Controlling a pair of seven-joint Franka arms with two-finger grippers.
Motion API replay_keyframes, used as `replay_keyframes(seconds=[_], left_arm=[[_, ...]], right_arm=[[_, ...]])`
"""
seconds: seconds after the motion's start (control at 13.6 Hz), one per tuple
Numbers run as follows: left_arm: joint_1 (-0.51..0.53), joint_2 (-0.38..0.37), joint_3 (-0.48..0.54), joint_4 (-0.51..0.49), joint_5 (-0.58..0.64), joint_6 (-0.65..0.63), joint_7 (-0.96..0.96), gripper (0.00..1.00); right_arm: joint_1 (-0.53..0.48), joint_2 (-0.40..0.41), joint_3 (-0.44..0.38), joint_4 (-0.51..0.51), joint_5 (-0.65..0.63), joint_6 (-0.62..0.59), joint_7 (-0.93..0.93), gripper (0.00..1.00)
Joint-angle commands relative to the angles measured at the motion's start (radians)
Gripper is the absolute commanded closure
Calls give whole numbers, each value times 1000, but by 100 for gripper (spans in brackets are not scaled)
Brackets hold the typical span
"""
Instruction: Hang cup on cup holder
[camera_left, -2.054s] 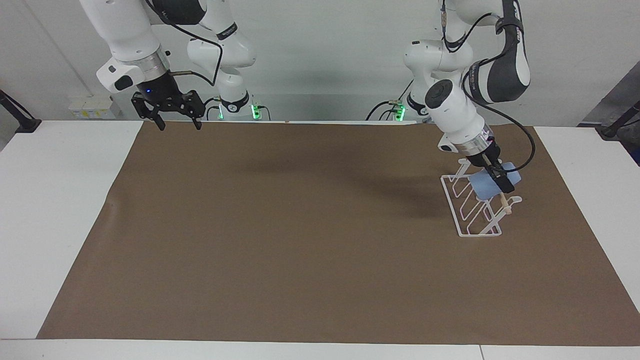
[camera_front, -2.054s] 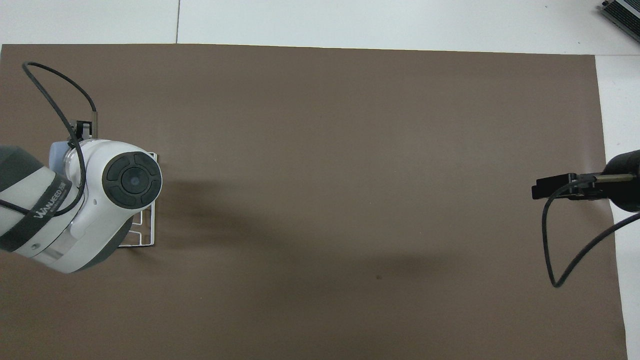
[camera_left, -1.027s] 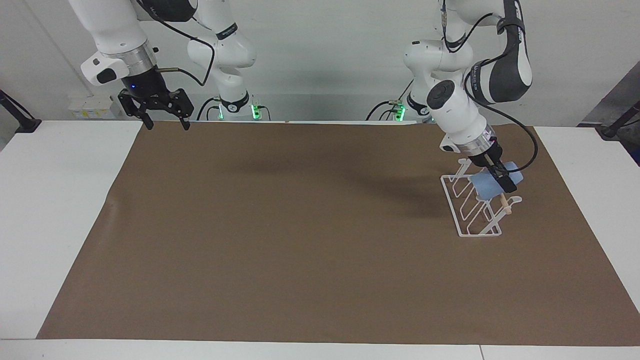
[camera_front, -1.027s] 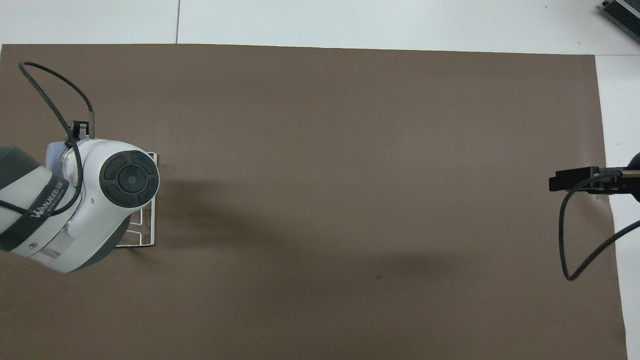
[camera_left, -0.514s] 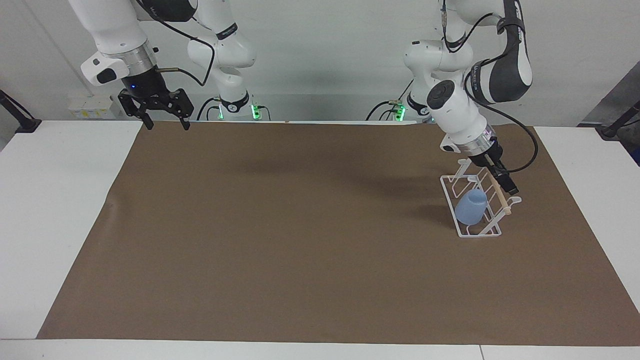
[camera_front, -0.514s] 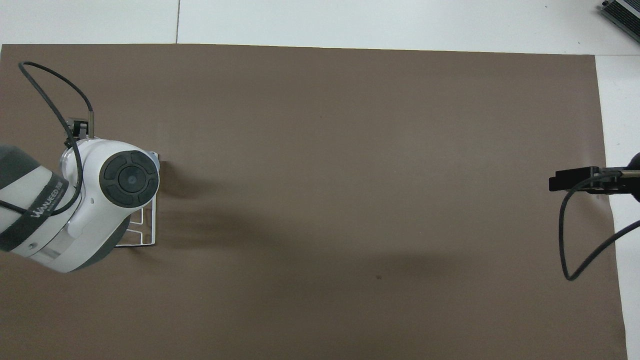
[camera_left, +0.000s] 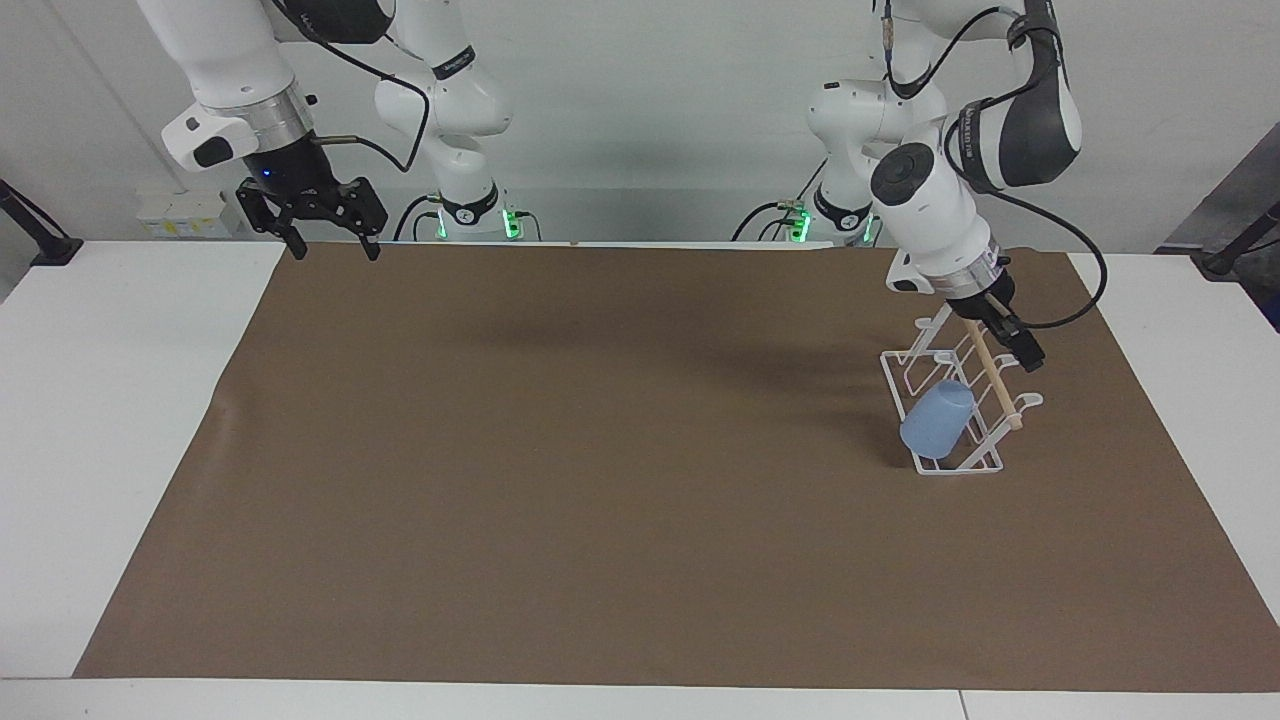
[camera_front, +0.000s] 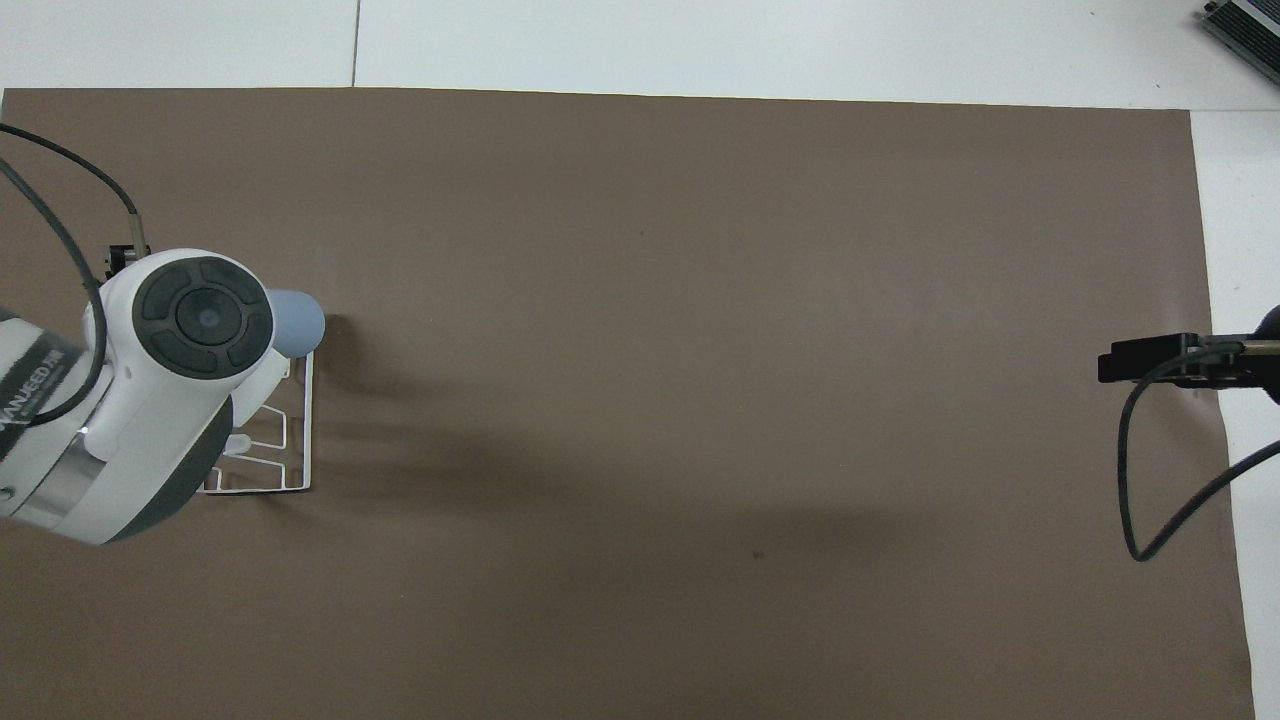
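While the left gripper (camera_left: 1018, 348) hangs in the air over the top bar of the cup holder (camera_left: 950, 400), its fingers stand apart and hold nothing. The cup (camera_left: 937, 420) sits below the gripper and clear of it, mouth down and tilted, slipped over one of the slanted wire prongs at the end of the cup holder farthest from the robots. From overhead the cup (camera_front: 296, 322) pokes out from under the arm's wrist, and the cup holder (camera_front: 290, 440) shows only in part, the rest hidden by the arm. The cup holder stands on the brown mat (camera_left: 600, 480) that covers the bench (camera_left: 110, 420), toward the left arm's end.

The right gripper (camera_left: 331, 243) waits up in the air at the right arm's end, over the mat's side edge, fingers spread and empty, well apart from the cup and the cup holder.
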Motion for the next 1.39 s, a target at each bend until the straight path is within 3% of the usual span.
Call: replay_keyframes(seconds=[0.0,0.59,1.03,1.32], left_arm=[[10,-31,-1,25,-124,-37,-74,0],[69,-35,9,111,-423,-89,-396,0],[109,-34,9,192,-607,-95,-425,0],[174,-34,9,208,-733,-97,-588,0]], right_arm=[[-13,-17,10,-18,-13,16,-20,0],[-13,-17,10,-18,-13,16,-20,0],[-13,-17,10,-18,-13,16,-20,0],[-13,-17,10,-18,-13,16,-20,0]])
